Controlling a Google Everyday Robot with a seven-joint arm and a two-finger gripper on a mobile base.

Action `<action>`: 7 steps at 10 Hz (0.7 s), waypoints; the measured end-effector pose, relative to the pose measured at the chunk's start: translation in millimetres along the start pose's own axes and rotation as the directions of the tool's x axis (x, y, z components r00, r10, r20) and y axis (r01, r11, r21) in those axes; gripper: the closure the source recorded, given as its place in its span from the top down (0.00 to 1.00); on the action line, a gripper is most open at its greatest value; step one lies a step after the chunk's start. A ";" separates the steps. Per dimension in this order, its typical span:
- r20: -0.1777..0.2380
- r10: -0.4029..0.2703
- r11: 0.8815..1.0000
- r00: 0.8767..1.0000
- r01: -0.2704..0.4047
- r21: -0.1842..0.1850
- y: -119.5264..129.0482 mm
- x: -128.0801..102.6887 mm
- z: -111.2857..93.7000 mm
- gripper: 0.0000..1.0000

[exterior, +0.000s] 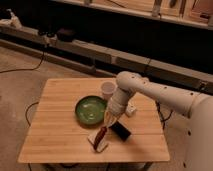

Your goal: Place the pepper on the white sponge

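Observation:
My gripper hangs at the end of the white arm, just above the front middle of the wooden table. It is shut on the pepper, a slim dark red piece pointing down and to the left. The pepper's lower end sits over the white sponge, a small cream pad near the table's front edge; whether they touch I cannot tell. The gripper's fingers are partly hidden by the wrist.
A black phone lies right beside the sponge. A green bowl stands left of the gripper, a white cup behind it, and a white block to the right of the arm. A dark shelf unit runs behind the table.

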 end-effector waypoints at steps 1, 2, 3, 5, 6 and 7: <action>0.010 0.003 1.000 1.000 -0.003 -0.001 -0.6 -0.3 1.6 0.00; 0.024 0.008 1.000 1.000 -0.008 -0.010 0.3 -1.2 3.4 0.00; 0.030 0.011 1.000 0.999 -0.010 -0.018 1.5 -1.4 4.3 0.03; 0.048 0.030 0.998 0.998 -0.027 -0.049 5.9 -0.5 6.6 0.22; 0.052 0.041 0.997 0.998 -0.038 -0.064 7.4 1.0 7.7 0.32; 0.054 0.048 0.996 0.997 -0.044 -0.075 7.2 2.2 8.5 0.43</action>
